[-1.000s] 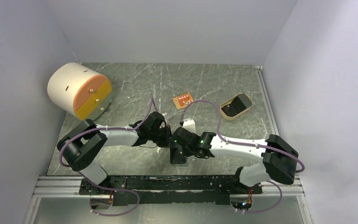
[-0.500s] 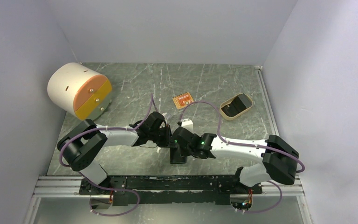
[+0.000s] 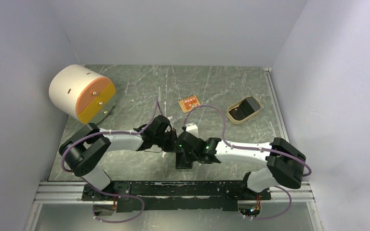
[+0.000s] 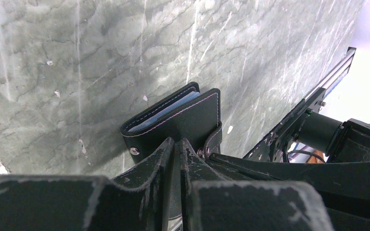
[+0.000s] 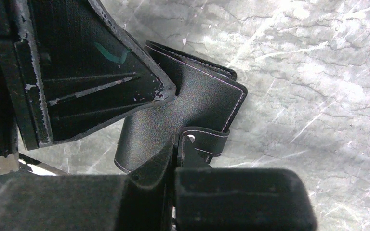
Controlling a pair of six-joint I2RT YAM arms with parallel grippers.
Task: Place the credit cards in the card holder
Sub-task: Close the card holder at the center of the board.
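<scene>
Cream drum-shaped drawer box far left, left gripper clamped on the black card holder at near centre, right gripper pinching the same holder from the right, small orange board far centre, dark credit cards in tan oval tray far right

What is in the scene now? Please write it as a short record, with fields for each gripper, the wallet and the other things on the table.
Left gripper: closed on an edge of the small black folding wallet
Right gripper: closed on the same wallet, beside its snap tab
Wallet state: folded almost shut, bluish-grey inside showing at the gap
Tan oval tray: far right; dark flat things inside, cannot tell if they are cards
Other things: white round drawer box with orange and yellow fronts, far left; small orange board, centre back
</scene>
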